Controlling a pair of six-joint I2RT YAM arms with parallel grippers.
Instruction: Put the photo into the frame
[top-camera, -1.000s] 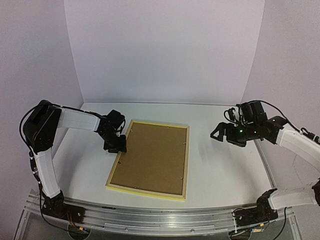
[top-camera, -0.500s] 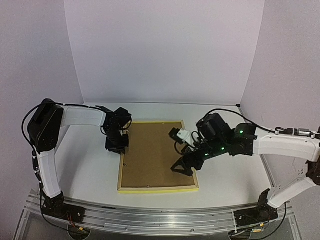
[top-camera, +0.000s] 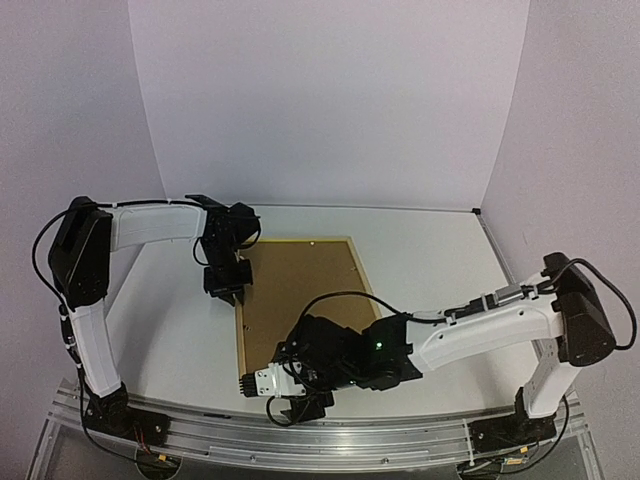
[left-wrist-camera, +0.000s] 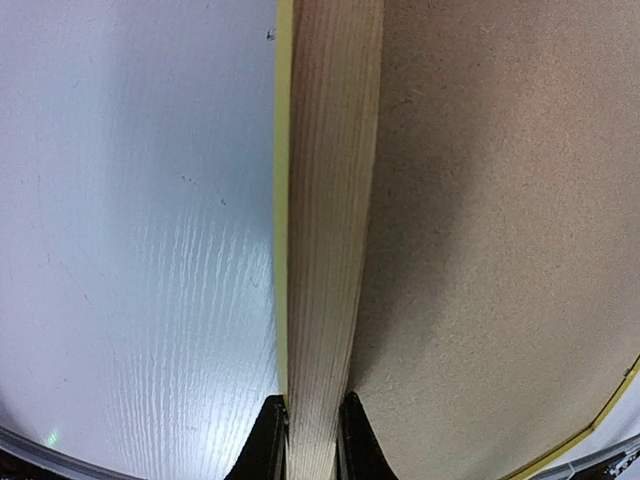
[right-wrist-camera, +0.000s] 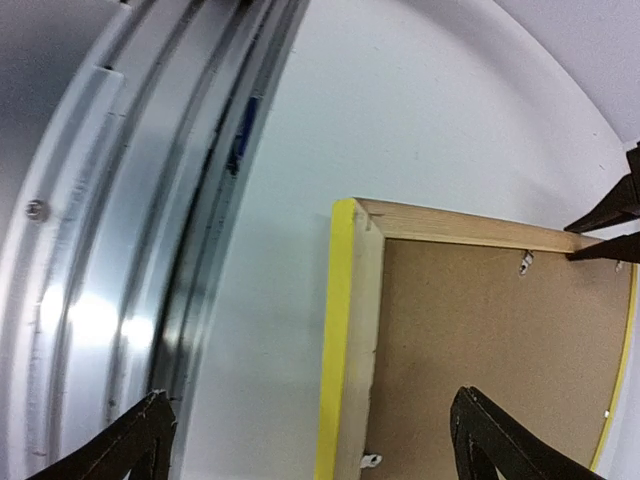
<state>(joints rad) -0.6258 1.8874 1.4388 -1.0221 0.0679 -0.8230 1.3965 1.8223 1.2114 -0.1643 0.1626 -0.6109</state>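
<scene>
White worktop (top-camera: 440, 270), near edge first: your right gripper (right-wrist-camera: 312, 420) hangs released, jaws spread across the near short rail of the frame (top-camera: 241, 335), by its near-left corner. You have the frame lying back-up, brown backing board (top-camera: 300, 295) showing, its long axis running from the near edge toward the far edge. Farther along, your left gripper (left-wrist-camera: 312, 430) is clenched on the left long rail.

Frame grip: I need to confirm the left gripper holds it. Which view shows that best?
Left wrist: close up, the left gripper is shut on the frame rail. Top external shows that contact only from afar; right wrist shows just the fingertips on the rail, at the picture's edge.
</scene>
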